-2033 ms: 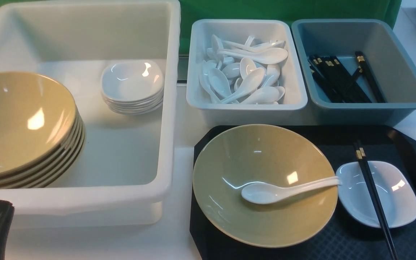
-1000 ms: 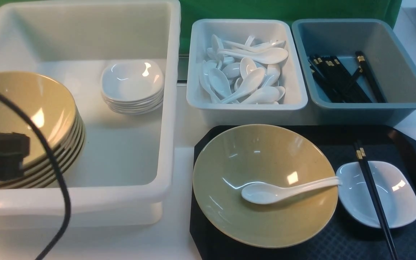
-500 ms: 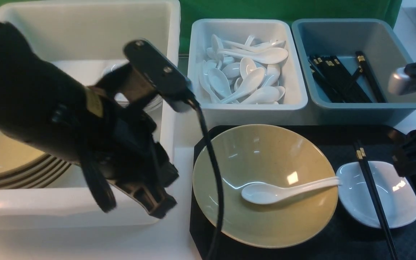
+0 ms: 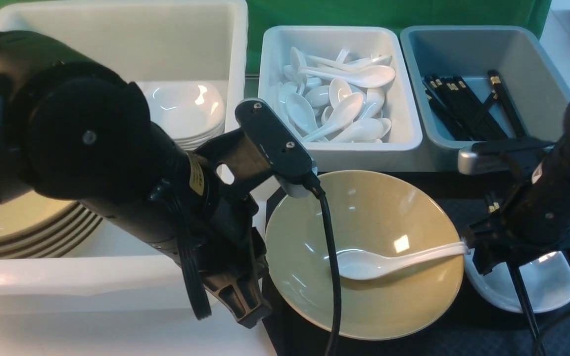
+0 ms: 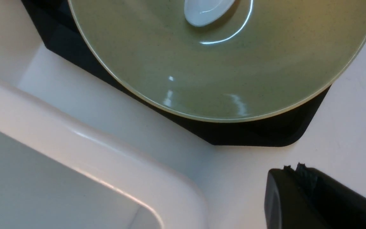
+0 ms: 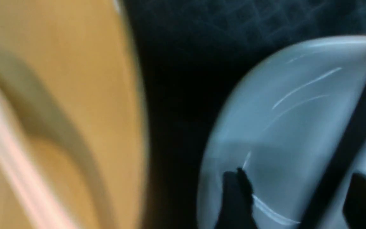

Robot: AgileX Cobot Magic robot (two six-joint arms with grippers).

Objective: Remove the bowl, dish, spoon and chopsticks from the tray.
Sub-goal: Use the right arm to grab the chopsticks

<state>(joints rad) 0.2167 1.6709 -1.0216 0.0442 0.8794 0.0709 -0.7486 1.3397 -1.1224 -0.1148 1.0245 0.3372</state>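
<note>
Nothing is off the tray (image 4: 463, 336) yet; it lies at the bench's (image 4: 117, 336) front right. The bowl (image 4: 374, 222) fills its left half and the dish (image 4: 547, 284) sits by its right edge. The spoon (image 4: 369, 264) lies in the bowl, the chopsticks (image 4: 525, 306) across the dish. Your right tool (image 4: 495, 252) hangs spread and empty astride the chopsticks, so they look like the first pick: lower it and pinch both. Your left tool (image 4: 248, 311), clamped on nothing, hovers by the tray's left edge.

Front view high, facing forward; wrist views close (sharing bowl (image 4: 379, 212)).

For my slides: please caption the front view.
Spoon in bowl, chopsticks across dish, all on tray; right gripper open over dish, left gripper shut beside bowl.
</note>
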